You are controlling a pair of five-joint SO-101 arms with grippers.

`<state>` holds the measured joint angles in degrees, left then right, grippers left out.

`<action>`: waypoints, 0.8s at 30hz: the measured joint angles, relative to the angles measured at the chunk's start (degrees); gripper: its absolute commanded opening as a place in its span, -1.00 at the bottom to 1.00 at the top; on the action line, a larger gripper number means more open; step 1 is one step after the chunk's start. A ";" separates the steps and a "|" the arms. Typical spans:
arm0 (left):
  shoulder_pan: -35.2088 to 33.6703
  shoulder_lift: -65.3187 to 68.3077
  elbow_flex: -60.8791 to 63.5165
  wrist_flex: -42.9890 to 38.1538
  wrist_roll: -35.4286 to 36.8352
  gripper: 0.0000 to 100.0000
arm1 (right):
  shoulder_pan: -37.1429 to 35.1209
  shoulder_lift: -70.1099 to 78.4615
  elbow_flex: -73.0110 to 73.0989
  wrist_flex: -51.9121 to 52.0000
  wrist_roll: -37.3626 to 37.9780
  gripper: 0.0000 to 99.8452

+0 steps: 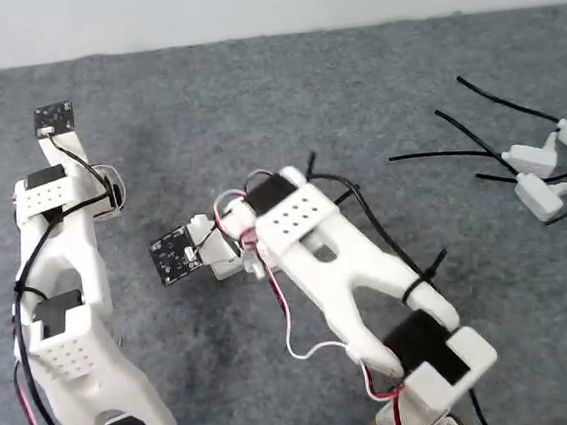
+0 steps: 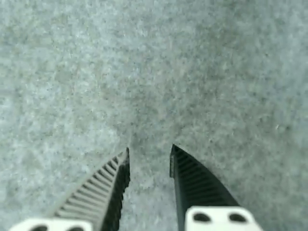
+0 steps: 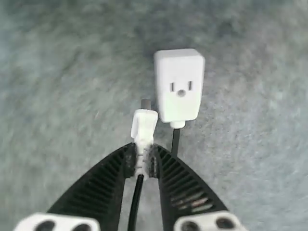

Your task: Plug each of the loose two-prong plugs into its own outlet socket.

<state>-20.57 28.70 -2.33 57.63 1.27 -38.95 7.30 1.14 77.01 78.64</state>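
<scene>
Plug [image 3: 143, 127], white, two-prong: clenched by its body in the right gripper [image 3: 141, 161], prongs pointing outward, just beside the white outlet socket [image 3: 179, 86] on the grey mat [image 2: 154, 57]. Left gripper [image 2: 149, 161]: released, fingers apart over the mat. More white plugs and sockets [image 1: 540, 195] with black cords lie at the high view's right edge.

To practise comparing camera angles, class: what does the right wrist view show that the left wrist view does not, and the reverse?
Right wrist view: the right pincer shut on a white plug, its prongs not yet in the white socket beside it. Left wrist view: the left pincer open, holding nothing. Both: the grey mat beneath.
</scene>
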 measured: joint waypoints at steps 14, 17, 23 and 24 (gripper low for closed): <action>-0.09 0.00 0.00 -0.88 0.00 -0.75 | -1.93 1.41 -27.52 23.47 19.87 -0.98; -0.88 0.00 0.00 -0.88 0.00 -0.75 | -3.25 1.41 -29.10 23.47 12.04 -0.98; -1.23 0.00 0.00 -1.67 0.53 -0.75 | -8.09 1.41 -33.93 21.80 -27.96 -0.98; -1.23 0.00 0.00 -1.76 0.53 -0.75 | -8.18 1.41 -34.37 21.19 -35.43 -0.98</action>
<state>-21.80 28.70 -2.33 55.87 1.80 -47.12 8.70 -33.23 98.20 43.21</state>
